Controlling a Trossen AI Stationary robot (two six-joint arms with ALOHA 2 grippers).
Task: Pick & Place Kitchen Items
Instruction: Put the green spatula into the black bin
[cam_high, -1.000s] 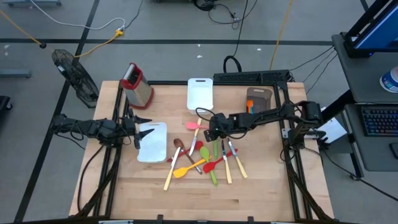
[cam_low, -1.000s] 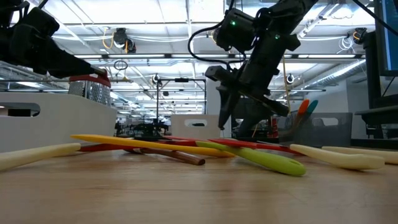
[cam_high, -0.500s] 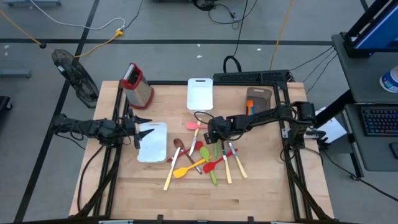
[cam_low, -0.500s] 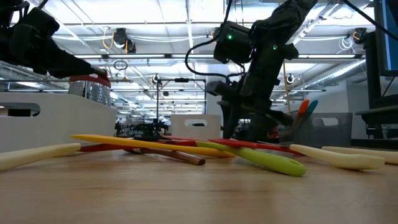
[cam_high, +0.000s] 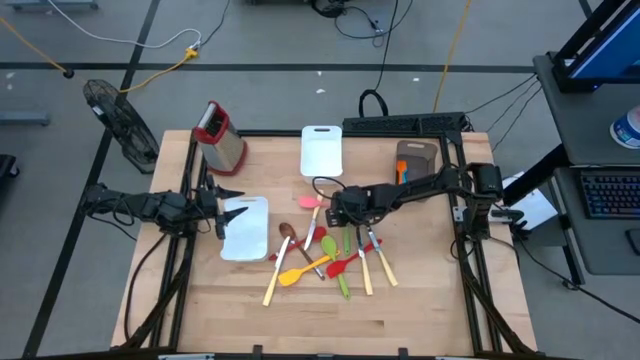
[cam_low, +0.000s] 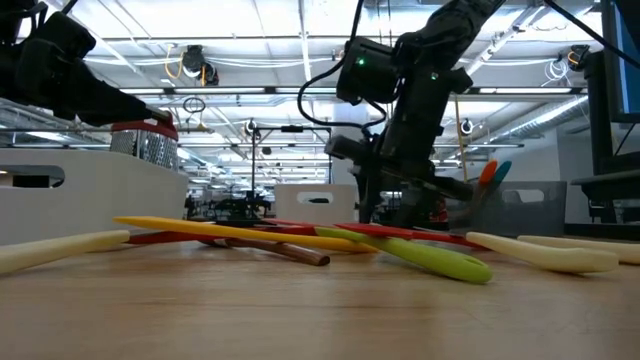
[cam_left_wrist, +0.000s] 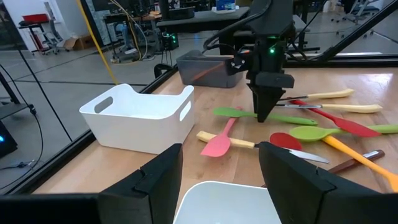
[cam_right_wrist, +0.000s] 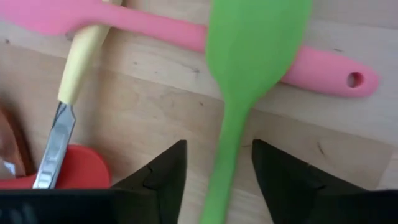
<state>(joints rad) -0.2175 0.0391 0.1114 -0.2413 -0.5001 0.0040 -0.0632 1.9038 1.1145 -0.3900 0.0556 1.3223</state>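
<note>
Your wooden table (cam_high: 420, 310) carries a white tray (cam_high: 245, 228) on the left, a second white tray (cam_high: 321, 150) at the far middle, a brown tray (cam_high: 414, 158) at the far right and a steel grater (cam_high: 221, 136) at the far left. The kitchen items (cam_high: 330, 250) lie scattered in a heap at the table's middle, right of the left white tray.

Your left gripper (cam_high: 222, 215) hangs over that left tray's edge, fingers spread wide, with nothing between them.

Your right gripper (cam_high: 335, 212) is down at the far edge of the heap. Its fingers (cam_right_wrist: 155, 177) stand apart on either side of the green spatula (cam_right_wrist: 245, 68), not yet touching the handle. That green spatula lies across a pink spatula (cam_right_wrist: 155, 28).
</note>
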